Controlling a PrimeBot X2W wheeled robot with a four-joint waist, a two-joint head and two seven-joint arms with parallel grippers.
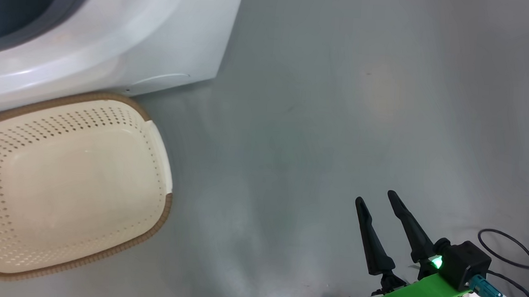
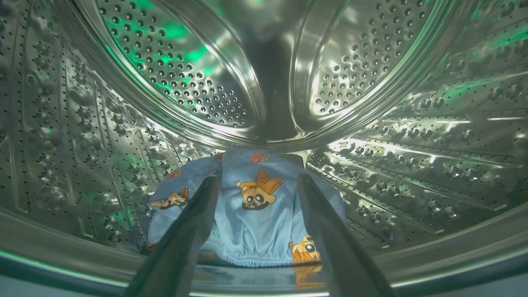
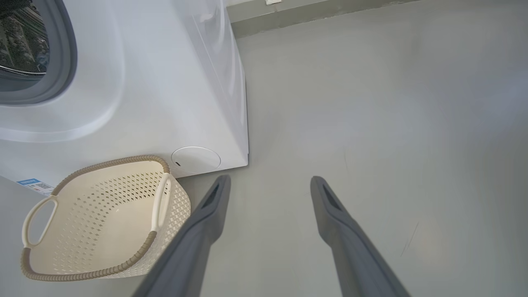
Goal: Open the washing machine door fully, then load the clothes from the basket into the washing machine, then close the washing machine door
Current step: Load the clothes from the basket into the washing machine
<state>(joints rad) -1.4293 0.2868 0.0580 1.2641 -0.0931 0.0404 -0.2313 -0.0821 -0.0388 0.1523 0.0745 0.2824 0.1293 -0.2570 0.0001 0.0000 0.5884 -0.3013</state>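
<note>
Left gripper [image 2: 258,181] fingers spread wide, holding nothing, straddling light blue cartoon-print clothes [image 2: 251,214] at 12 o'clock; right gripper [image 1: 377,199] fingers also spread, empty.

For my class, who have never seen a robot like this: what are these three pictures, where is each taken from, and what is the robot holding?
This is a wheeled robot with two arms, each ending in two long dark jaws. One picture looks down from its head: the basket stands on the grey floor before the white washing machine, with nothing in it, and the right gripper hangs open and holds nothing. Another is from the right wrist, showing the same basket and machine along those jaws. The last is from the left wrist, inside the steel drum: the left gripper is open, and the light blue clothes lie on the drum floor between its jaws, not gripped.
</note>
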